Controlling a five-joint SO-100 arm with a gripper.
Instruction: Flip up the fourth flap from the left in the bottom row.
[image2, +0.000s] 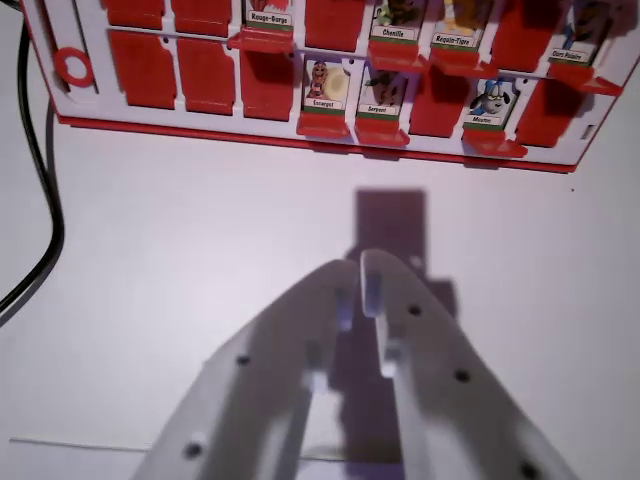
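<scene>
White table (180, 250) fills most of the wrist view, bare but for a black cable (45, 190) curving down the wrist view's left edge. Along the top stands the red-and-white game board (85, 110), its lower frame running slightly downhill toward the wrist view's right. In the bottom row, three flaps from the left lie shut as plain red panels, and the fourth flap (324, 88) already shows its picture card with a caption beneath it. So does its neighbour, the fifth flap (383, 95), and one further along. Whether a shown card means up or down on this board I cannot say for certain, so the first risk is misjudging the target's present state and pushing it the wrong way.

Nearest the camera, the end effector (360, 268) hovers over bare table, well apart from the board, its two pale fingers brought together at the tips and holding nothing.

The tips point between the fourth and fifth flaps. A straight advance could catch the wrong red tab (382, 133), or both together. Coming in low might ram the board's frame and shove the whole board back; counting from a cropped left edge could also misplace the target.
</scene>
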